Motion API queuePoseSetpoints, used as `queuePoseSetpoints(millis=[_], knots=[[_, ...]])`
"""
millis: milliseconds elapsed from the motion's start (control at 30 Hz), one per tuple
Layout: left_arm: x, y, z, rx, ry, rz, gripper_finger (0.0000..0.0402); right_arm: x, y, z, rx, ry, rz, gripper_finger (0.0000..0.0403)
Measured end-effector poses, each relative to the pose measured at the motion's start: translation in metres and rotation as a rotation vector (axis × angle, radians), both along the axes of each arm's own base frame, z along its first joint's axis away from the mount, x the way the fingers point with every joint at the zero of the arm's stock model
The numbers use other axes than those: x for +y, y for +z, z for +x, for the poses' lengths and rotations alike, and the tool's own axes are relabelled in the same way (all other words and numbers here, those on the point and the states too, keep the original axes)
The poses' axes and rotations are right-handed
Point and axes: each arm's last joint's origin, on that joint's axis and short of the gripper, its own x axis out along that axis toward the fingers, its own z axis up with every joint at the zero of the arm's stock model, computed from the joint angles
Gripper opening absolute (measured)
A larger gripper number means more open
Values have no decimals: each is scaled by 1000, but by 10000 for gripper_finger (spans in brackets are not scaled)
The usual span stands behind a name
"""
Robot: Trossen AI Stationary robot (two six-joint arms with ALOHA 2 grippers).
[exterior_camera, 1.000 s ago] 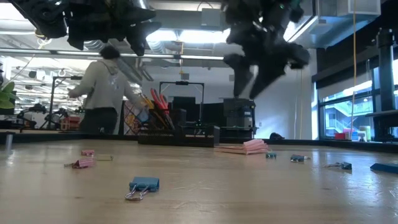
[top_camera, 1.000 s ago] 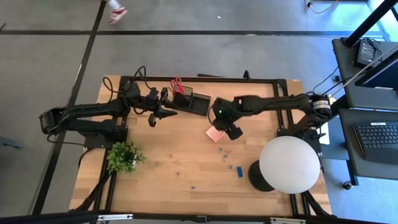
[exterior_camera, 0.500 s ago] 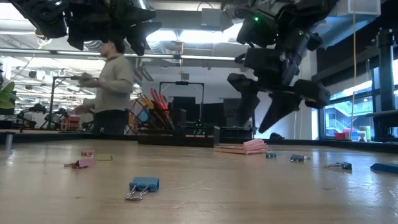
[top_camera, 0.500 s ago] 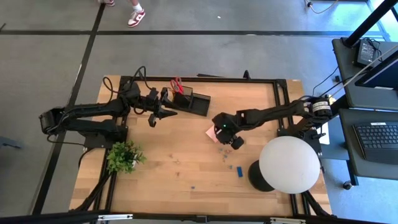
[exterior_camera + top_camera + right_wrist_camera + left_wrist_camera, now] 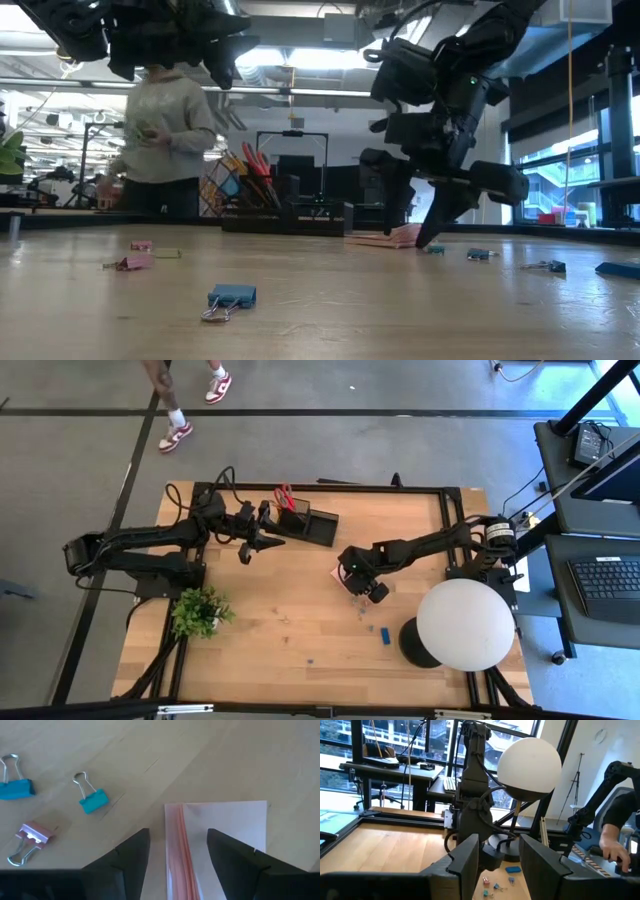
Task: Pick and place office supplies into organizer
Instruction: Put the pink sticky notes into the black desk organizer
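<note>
Right gripper (image 5: 352,584) low over the wooden table (image 5: 270,640), fingers (image 5: 132,852) apart, straddling the edge of the pink square sticky-note pad (image 5: 220,845); contact cannot be told. Pad lies just past table centre toward 2 o'clock. Small black plastic desk organizer (image 5: 308,526) with red-handled scissors (image 5: 284,497) sits at 12 o'clock. Blue and pink binder clips (image 5: 93,800) are scattered near the pad. Left gripper (image 5: 247,548) hovers at 11 o'clock beside the organizer, fingers parted, empty.

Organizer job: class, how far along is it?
Done: red scissors stand in the organizer. In hand: the open right gripper straddles the pink pad's edge, not yet gripping. Left: clips lie loose on the table; left gripper waits near the organizer.
</note>
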Motion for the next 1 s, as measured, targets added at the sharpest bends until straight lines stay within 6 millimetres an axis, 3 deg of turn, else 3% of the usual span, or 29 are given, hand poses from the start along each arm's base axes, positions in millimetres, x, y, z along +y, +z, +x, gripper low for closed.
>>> queuePoseSetpoints(millis=[700, 1000], knots=[[0, 0, 0, 2, 0, -1, 134, 0, -2, 0, 10, -9, -15, 27], [0, 0, 0, 2, 3, -1, 134, -11, 30, 19, 61, -84, -75, 4]])
